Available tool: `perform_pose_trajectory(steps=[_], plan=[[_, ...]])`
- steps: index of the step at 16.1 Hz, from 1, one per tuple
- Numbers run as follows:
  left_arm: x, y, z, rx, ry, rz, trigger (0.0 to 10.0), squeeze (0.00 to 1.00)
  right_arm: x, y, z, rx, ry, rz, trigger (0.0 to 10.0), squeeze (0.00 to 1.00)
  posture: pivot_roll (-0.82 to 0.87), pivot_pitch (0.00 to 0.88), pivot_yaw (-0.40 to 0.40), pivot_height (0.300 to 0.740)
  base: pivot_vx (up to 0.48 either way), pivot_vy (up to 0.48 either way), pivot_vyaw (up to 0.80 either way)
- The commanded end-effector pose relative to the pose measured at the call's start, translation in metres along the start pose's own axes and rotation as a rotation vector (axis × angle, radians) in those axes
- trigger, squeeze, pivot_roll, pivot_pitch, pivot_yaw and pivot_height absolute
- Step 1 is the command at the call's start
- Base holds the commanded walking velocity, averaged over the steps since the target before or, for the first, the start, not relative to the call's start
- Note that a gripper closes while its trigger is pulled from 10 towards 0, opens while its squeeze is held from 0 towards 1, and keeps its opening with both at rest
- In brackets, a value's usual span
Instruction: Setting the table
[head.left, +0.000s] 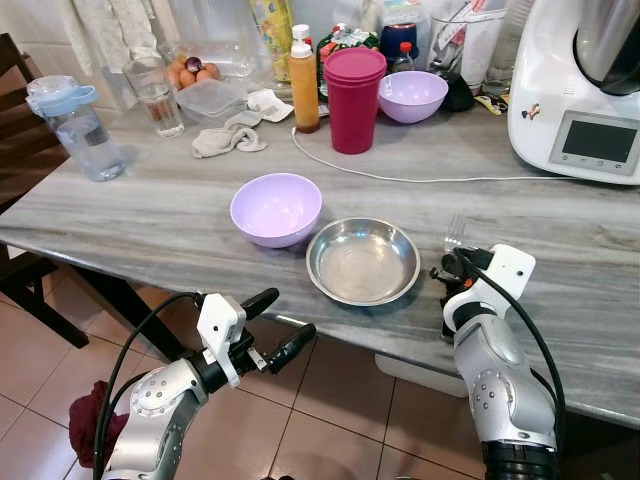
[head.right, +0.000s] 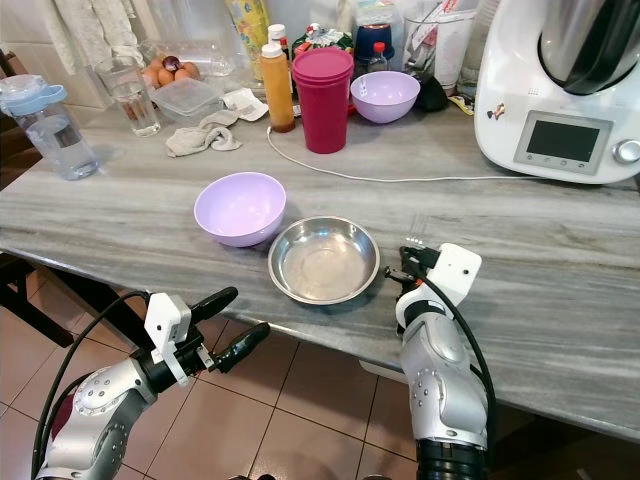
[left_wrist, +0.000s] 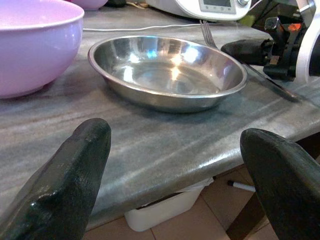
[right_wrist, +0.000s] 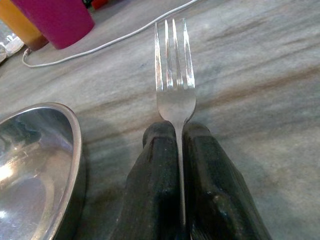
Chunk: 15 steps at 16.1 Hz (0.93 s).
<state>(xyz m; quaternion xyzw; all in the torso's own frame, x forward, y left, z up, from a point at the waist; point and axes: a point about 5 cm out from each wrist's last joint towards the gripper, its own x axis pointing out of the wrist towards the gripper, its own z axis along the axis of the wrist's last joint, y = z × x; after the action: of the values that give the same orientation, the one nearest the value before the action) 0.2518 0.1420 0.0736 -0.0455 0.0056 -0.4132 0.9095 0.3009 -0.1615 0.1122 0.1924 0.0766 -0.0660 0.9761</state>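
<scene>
A steel dish (head.left: 363, 260) sits near the front edge of the grey table (head.left: 150, 220), with an empty purple bowl (head.left: 276, 208) just to its left. On the dish's right, my right gripper (head.left: 450, 275) is shut on a fork (right_wrist: 173, 90) by its handle. The fork lies low over the tabletop with its tines (head.left: 455, 232) pointing away from me. My left gripper (head.left: 291, 312) is open just off the table's front edge, in front of the bowl and dish, with nothing between its fingers (left_wrist: 75, 170).
Further back stand a magenta cup stack (head.left: 354, 100), a second purple bowl (head.left: 412, 95), an orange bottle (head.left: 304, 85), a glass (head.left: 160, 95) and a water bottle (head.left: 85, 130). A white cable (head.left: 400, 178) crosses the table. A white kitchen machine (head.left: 585, 90) fills the right rear.
</scene>
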Motion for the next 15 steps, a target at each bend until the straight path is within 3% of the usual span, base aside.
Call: perform_pose_trajectory(steps=[1,2,9,12,15], plan=[[-0.002,0.0,-0.001,0.012,0.006,-0.01,10.0,0.0,0.001,-0.003,-0.011,0.024,0.059,-0.015,10.0,0.0,-0.24,0.094,0.076,0.74,0.0,0.0,0.0],[-0.001,0.0,-0.001,0.012,0.005,-0.01,10.0,0.0,0.0,-0.002,-0.012,0.029,0.064,-0.013,10.0,1.0,-0.24,0.093,0.076,0.74,0.0,0.0,0.0],[0.0,-0.001,-0.006,0.004,0.007,-0.015,10.0,0.0,0.0,-0.003,-0.015,0.027,0.086,-0.016,10.0,1.0,-0.24,0.092,0.071,0.74,0.0,0.0,0.0],[0.001,0.0,-0.006,0.01,-0.003,-0.011,10.0,0.0,-0.004,0.001,0.009,-0.033,-0.028,0.016,10.0,1.0,-0.24,0.09,0.071,0.74,0.0,0.0,0.0],[0.001,0.001,-0.006,0.013,-0.007,-0.009,10.0,0.0,-0.007,-0.004,0.024,-0.054,-0.101,-0.003,10.0,1.0,-0.25,0.09,0.072,0.74,0.0,0.0,0.0]])
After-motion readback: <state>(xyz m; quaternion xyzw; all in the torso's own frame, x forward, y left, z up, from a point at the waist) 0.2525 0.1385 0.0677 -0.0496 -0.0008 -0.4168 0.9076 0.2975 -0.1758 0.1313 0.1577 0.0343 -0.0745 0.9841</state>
